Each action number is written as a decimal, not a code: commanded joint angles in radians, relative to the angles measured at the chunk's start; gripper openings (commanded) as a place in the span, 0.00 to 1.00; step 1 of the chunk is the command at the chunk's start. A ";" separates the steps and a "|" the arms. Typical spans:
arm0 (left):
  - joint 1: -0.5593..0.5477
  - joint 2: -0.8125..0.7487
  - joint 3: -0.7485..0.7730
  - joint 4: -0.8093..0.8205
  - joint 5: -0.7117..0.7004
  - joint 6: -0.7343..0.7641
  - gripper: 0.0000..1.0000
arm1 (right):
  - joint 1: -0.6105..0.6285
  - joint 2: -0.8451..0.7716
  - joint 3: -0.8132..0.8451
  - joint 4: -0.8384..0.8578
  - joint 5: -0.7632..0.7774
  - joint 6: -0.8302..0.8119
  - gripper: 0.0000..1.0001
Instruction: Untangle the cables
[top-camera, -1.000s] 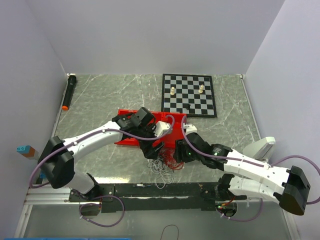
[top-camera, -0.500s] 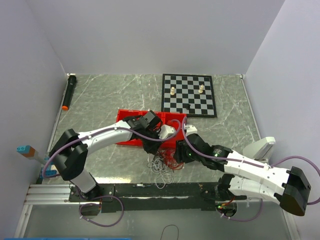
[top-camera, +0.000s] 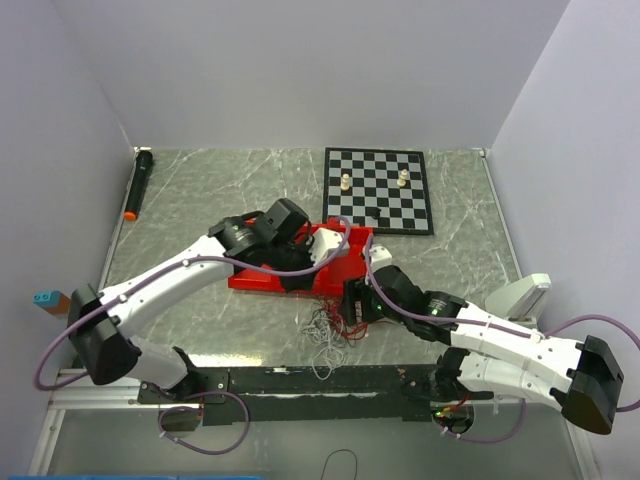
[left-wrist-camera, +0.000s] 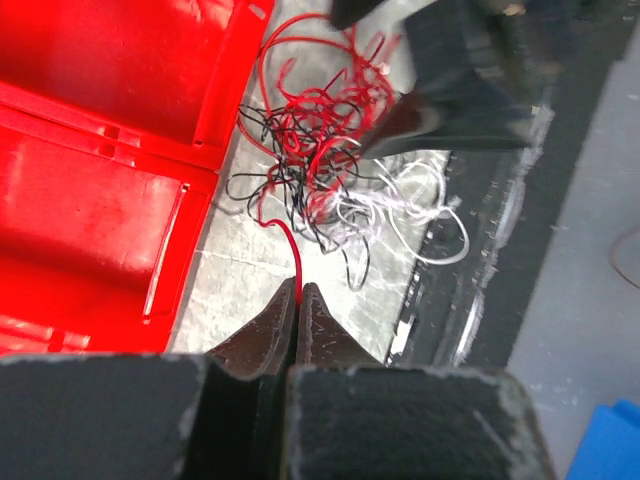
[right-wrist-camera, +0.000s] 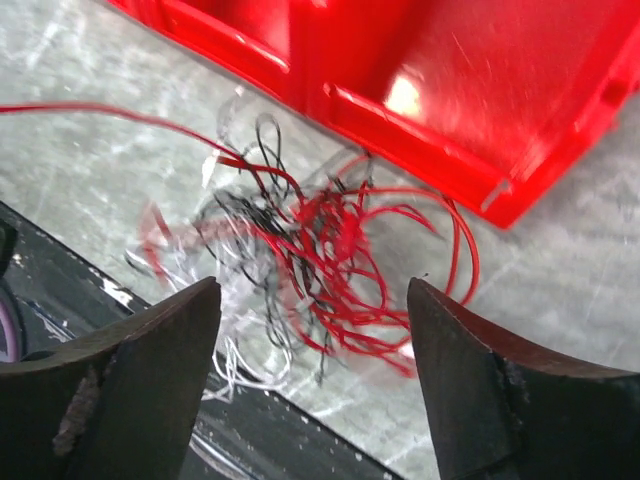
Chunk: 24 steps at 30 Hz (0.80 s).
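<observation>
The cables (left-wrist-camera: 320, 150) formed a loose tangle of thin red, black and white loops, lying just ahead of the left pincer (left-wrist-camera: 298, 295) and beneath the wide gap of the right pincer (right-wrist-camera: 312, 300). One red strand (left-wrist-camera: 290, 240) curved out of the heap and ended pinched in the left pincer's closed tips.

Cables (top-camera: 328, 328) lie on the table (top-camera: 200, 190) before the tray (top-camera: 335, 270); chessboard (top-camera: 378, 190) behind.

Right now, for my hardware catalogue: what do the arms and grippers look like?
The left arm and right arm have white shells, black joints and a purple hose each. The left gripper has black tapered fingers; the right gripper has broad, scuffed black ones.
</observation>
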<state>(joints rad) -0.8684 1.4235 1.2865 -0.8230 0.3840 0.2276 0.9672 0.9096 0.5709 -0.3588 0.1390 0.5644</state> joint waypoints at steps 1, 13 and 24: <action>-0.006 -0.058 0.092 -0.109 0.041 0.045 0.01 | 0.002 0.012 0.050 0.132 -0.003 -0.072 0.84; -0.004 -0.071 0.342 -0.271 0.052 0.124 0.01 | 0.007 0.132 0.133 0.353 -0.058 -0.141 0.89; -0.006 -0.064 0.643 -0.298 -0.020 0.115 0.01 | 0.008 0.270 0.123 0.362 -0.085 -0.054 0.80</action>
<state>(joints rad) -0.8692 1.3727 1.8370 -1.1336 0.4171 0.3321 0.9691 1.2022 0.6994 -0.0074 0.0616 0.4751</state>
